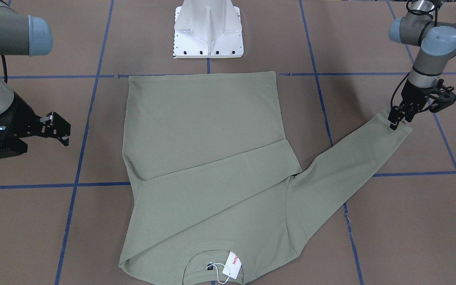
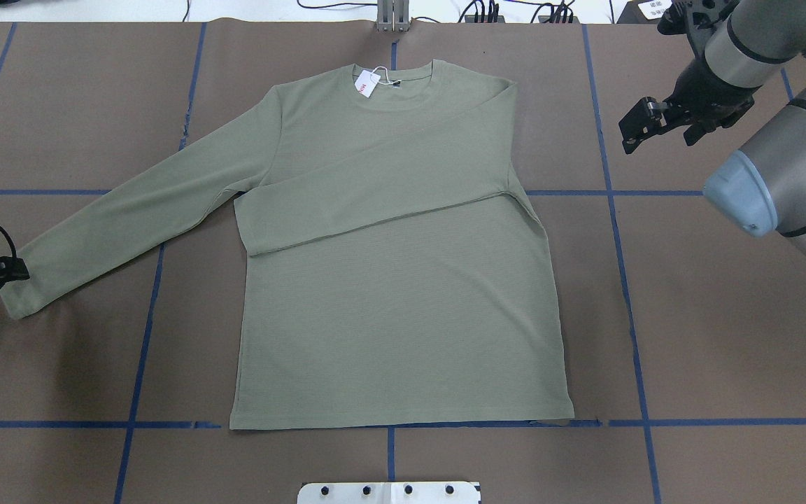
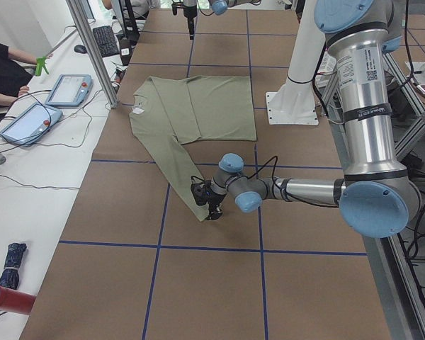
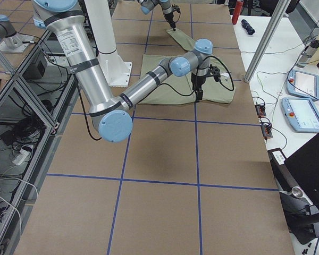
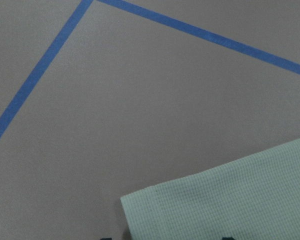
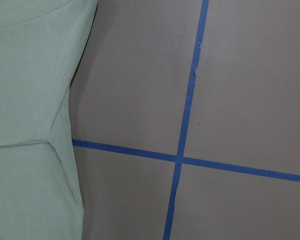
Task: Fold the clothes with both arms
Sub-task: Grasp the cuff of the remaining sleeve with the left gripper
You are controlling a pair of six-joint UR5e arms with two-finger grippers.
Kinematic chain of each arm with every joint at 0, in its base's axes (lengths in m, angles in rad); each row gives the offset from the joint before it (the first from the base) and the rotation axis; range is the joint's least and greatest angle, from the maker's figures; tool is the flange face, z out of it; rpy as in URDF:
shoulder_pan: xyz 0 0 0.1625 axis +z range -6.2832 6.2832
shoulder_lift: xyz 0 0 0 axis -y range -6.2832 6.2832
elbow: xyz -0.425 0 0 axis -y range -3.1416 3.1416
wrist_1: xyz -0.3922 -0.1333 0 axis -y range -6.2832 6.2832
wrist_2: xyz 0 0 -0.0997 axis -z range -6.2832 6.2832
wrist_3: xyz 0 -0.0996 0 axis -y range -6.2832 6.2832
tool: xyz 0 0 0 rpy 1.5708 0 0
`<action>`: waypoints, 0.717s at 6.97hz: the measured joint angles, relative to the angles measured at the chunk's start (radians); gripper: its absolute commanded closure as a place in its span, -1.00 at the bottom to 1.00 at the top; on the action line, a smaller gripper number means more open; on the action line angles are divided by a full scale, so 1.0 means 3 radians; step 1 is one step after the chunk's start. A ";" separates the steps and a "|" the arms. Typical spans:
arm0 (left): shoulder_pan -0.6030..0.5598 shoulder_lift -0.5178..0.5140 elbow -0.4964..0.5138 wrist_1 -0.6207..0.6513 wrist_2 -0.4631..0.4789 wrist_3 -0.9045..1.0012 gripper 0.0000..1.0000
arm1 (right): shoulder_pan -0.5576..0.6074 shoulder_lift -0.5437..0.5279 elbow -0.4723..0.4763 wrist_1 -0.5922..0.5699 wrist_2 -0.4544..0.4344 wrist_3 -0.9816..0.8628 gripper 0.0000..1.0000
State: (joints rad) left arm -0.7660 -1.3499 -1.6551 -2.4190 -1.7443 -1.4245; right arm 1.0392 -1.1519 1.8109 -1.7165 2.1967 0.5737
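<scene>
One sleeve of the shirt, which is flat on the table, already lies across the chest. The other stretches out to the left gripper, whose fingers look spread at the cuff, not yet pinching. The right gripper hangs open and empty beside the shirt; the next move is probably to pinch the cuff and carry it across.

Sage-green long-sleeved shirt lies flat mid-worktop, tagged collar toward the far edge. One sleeve is folded across the chest, the other stretched toward the left edge, left end effector at its cuff.
</scene>
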 measured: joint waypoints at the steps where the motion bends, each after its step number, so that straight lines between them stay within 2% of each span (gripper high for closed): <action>1: 0.0003 0.0000 0.0000 0.0000 -0.0006 -0.0001 -0.51 | 0.0000 0.0000 0.0000 0.0000 0.0000 0.0000 -1.00; 2: 0.0007 0.0000 -0.0004 0.0002 -0.0010 -0.0002 -0.51 | 0.0001 0.0000 0.0001 0.0000 0.0000 0.0000 -1.00; 3: 0.0011 0.0000 -0.0008 0.0007 -0.0013 -0.0002 -0.40 | 0.0002 0.0000 0.0003 0.0000 0.0000 0.0000 -1.00; 4: 0.0017 0.0000 -0.0008 0.0009 -0.0014 -0.0003 -0.11 | 0.0003 0.0000 0.0007 0.0000 0.0000 0.0000 -1.00; 5: 0.0028 0.0000 -0.0008 0.0010 -0.0014 -0.0027 0.09 | 0.0003 -0.0002 0.0012 0.0000 0.0000 0.0000 -1.00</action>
State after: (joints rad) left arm -0.7577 -1.3499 -1.6576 -2.4162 -1.7484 -1.4326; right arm 1.0399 -1.1525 1.8144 -1.7165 2.1967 0.5737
